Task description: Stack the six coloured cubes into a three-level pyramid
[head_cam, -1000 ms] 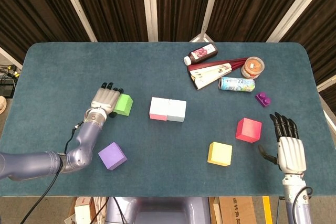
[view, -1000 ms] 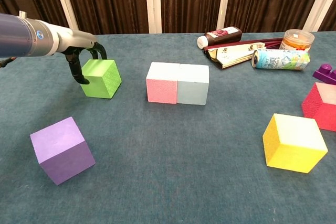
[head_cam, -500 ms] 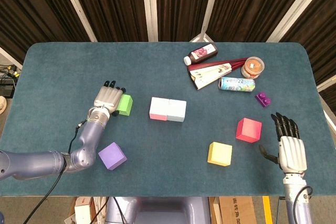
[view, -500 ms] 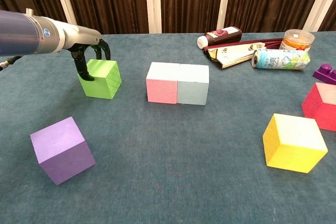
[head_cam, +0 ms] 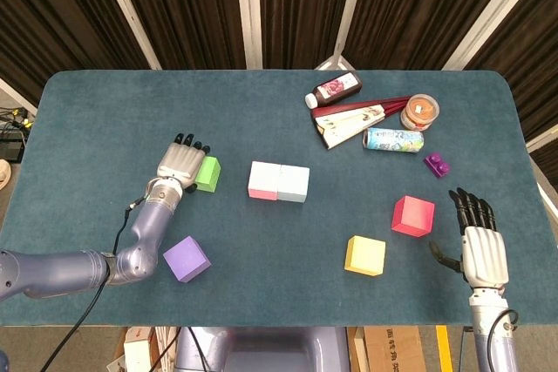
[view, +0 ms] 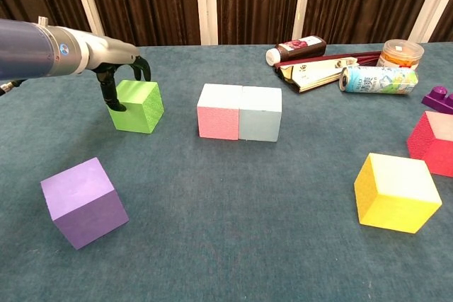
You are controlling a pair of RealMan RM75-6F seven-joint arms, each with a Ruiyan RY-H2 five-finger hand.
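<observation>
Here the left hand (view: 117, 79) curls loosely over the green cube's (view: 137, 105) far-left edge, the pink cube (view: 218, 111) lying to its right.

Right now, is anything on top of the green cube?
Only the left hand: its dark fingers curl over the green cube from above and along its far-left side. No other cube sits on it. The face under the hand and the cube's far side are covered.
</observation>
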